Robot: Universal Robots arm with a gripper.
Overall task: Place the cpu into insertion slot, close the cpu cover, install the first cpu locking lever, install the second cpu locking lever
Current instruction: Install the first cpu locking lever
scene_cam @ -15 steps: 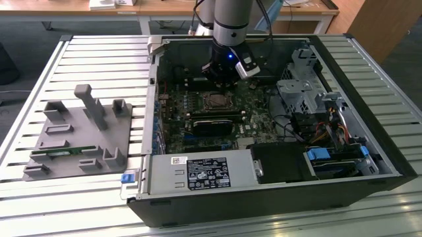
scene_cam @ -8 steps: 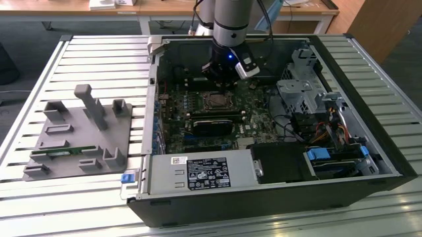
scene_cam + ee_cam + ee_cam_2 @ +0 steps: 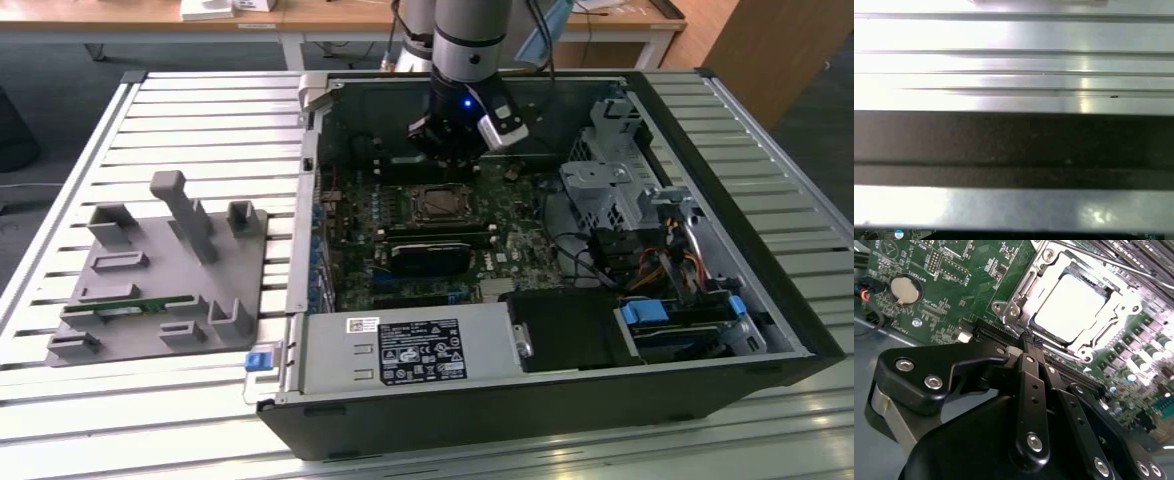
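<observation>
In the second wrist view the cpu [image 3: 1069, 302] lies flat in the insertion slot [image 3: 1097, 286], its silver top bright. The cpu cover [image 3: 1016, 297], a silver metal frame, lies down around it. A thin metal lever rod [image 3: 1104, 260] runs along the socket's far side. My gripper [image 3: 1030, 337] is shut, its black fingers [image 3: 1029, 375] pressed together with nothing seen between them, the tips just beside the cover's near edge. In the exterior view the gripper [image 3: 447, 160] hangs inside the open computer case, just behind the insertion slot [image 3: 438, 205].
The green motherboard [image 3: 521, 260] carries a black card [image 3: 430, 252] in front of the socket. A drive cage [image 3: 607, 190] and cables stand on the exterior view's right, a power supply [image 3: 400, 350] in front. A grey fixture plate [image 3: 160, 270] sits on the slatted table [image 3: 200, 110].
</observation>
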